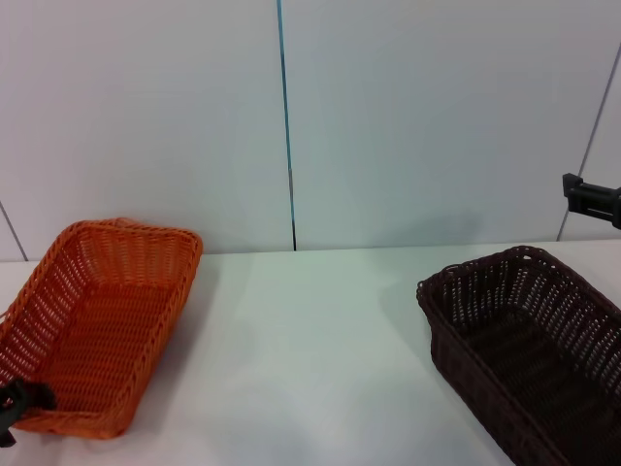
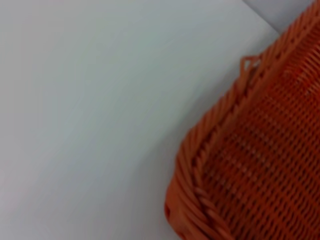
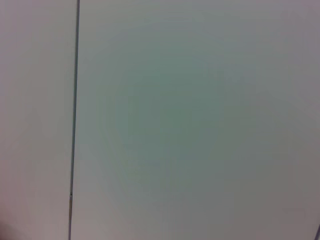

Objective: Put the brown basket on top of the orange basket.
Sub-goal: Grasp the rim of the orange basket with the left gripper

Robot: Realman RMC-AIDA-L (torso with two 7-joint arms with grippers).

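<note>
At the far left, the left claw [image 1: 14, 406] sits at the near corner of the orange basket [image 1: 97, 325]; whether it's spread I cannot tell. The white tabletop [image 1: 301, 359] separates that from the brown basket [image 1: 529, 345], well apart at right. Above it hangs the right claw [image 1: 592, 199], state unclear.

A plain white bench [image 1: 310, 359] carries two woven baskets, set well apart with bare surface between them. The orange basket [image 1: 97, 320] rests flat on the bench's left part, its open side up. The brown basket [image 1: 529, 349] rests on the right part, also open side up, its near end running out of the head view.
</note>
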